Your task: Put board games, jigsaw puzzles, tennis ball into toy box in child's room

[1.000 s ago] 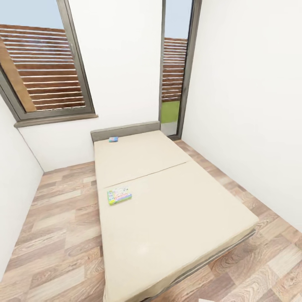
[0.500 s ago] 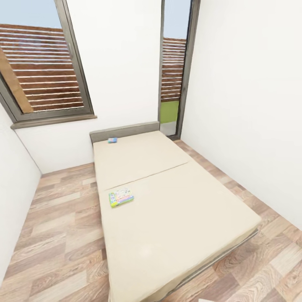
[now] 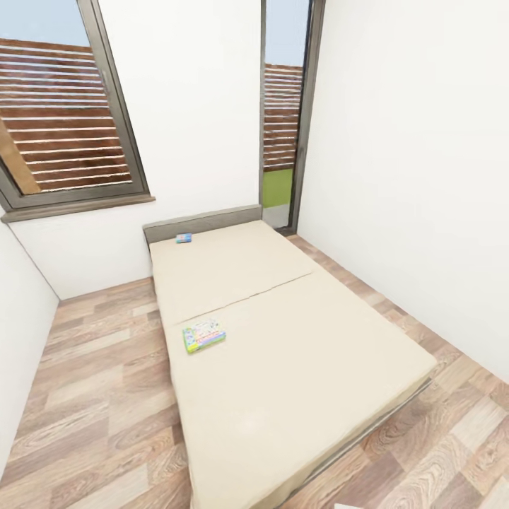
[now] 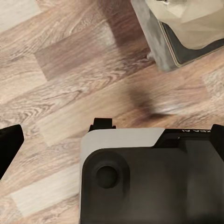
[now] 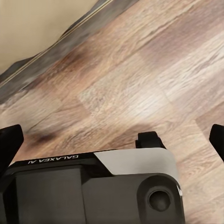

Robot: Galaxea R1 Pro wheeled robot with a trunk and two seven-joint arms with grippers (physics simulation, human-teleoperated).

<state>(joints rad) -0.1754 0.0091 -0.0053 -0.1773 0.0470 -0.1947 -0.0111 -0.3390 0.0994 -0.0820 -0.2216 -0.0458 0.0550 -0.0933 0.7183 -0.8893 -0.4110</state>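
Note:
Two board games lie on the beige bed point(image 3: 304, 353). One is a flat box with a green edge and colourful print point(image 3: 203, 335), near the mattress's left side. The other is a smaller blue box point(image 3: 184, 238), up by the grey headboard point(image 3: 205, 220). The table, toy box, jigsaw puzzles and tennis ball are out of view. My left gripper point(image 4: 112, 140) and right gripper point(image 5: 112, 140) hang over the wood floor above my own base, fingers spread wide with nothing between them. Both are far from the games.
Wood floor point(image 3: 99, 396) runs along the bed's left side and past its foot at the right. White walls close in on the left and right. A window point(image 3: 63, 127) and a tall glass door point(image 3: 283, 120) are behind the headboard.
The whole head view has shifted a little, so the camera has moved. Both game boxes lie in the same spots on the bed.

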